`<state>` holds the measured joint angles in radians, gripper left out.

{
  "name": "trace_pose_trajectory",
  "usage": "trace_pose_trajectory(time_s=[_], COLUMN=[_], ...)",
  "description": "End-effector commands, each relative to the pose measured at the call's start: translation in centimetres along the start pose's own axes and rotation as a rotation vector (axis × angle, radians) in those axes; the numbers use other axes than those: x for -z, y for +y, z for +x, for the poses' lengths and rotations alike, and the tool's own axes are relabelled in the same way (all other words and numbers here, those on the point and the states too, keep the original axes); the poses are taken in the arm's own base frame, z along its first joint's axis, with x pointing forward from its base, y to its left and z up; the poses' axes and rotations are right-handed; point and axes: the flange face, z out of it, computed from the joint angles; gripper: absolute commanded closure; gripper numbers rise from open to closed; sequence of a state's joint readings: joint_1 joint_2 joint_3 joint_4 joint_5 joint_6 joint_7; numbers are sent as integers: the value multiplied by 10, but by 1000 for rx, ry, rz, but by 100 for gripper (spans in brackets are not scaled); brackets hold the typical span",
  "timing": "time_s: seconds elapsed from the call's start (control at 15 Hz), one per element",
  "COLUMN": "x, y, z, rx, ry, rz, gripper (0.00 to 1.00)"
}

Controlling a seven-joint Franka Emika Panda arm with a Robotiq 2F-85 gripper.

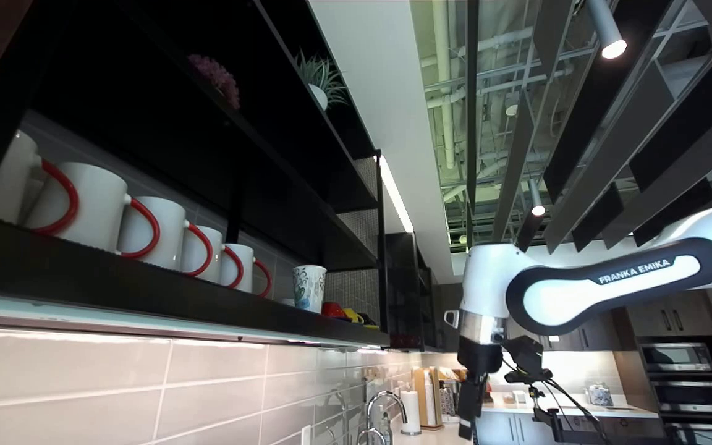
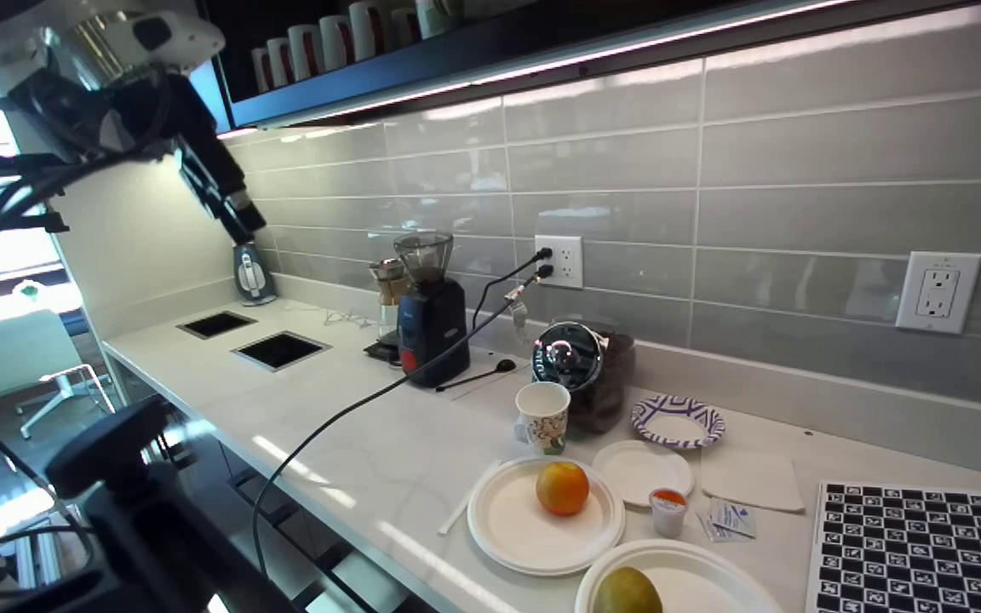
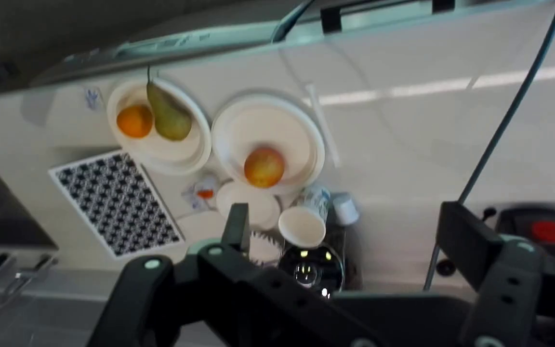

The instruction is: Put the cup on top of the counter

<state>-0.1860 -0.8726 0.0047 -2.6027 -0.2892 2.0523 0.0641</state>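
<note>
Two large white plates [image 2: 507,536], round, matt and paper-like with raised rims, lie near the front edge of the smooth, pale counter [image 2: 422,451]. On the plate nearer the flat black-and-white checkerboard [image 2: 925,545] sit a rounded orange [image 3: 135,120] and a tapering green pear [image 3: 172,118]; the other bears a ball-shaped red-yellow fruit [image 3: 264,167]. Closer to the back edge, which meets glossy tiles [image 2: 618,221], are a smaller plain plate [image 2: 639,468], a blue-patterned plate [image 2: 708,436], a thin square napkin [image 2: 754,481] and a dark, mirror-bright round object [image 2: 569,358].

The cup [image 3: 346,210], a small plain white cylinder, is on the counter, nearer the back edge than the front, just beside a taller printed cup [image 3: 315,202] that widens toward its mouth. It is blurred, so I cannot tell which way its own mouth faces, nor whether the two touch. Up on the black shelf [image 1: 146,287] stands a row of glossy, red-handled white mugs [image 1: 99,198].

In the wrist view the gripper [image 3: 347,226] is spread wide: its blocky black fingers [image 3: 235,224] stand well apart, their flat inner faces looking at each other across empty air, with the cup and the printed cup in sight through the gap. In both exterior views it points downward, lower than the shelf and above the counter, clear of both.
</note>
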Motion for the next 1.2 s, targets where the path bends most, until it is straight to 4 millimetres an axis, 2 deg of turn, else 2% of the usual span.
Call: trace_pose_trajectory(time_s=[0.0, 0.2, 0.33, 0.53, 0.67, 0.73, 0.87, 1.13], x=[60, 101, 120, 134, 134, 132, 129, 125], y=[9, 11, 8, 5, 6, 4, 4, 8], z=[57, 102, 132, 172, 190, 164, 180, 189], rx=[93, 155, 198, 259, 272, 244, 254, 222], ry=[179, 366, 482, 601, 626, 598, 606, 609], rz=[-56, -39, -3, 40, 58, 38, 47, 43], gripper=[0, 0, 0, 0, 0, 0, 0, 0])
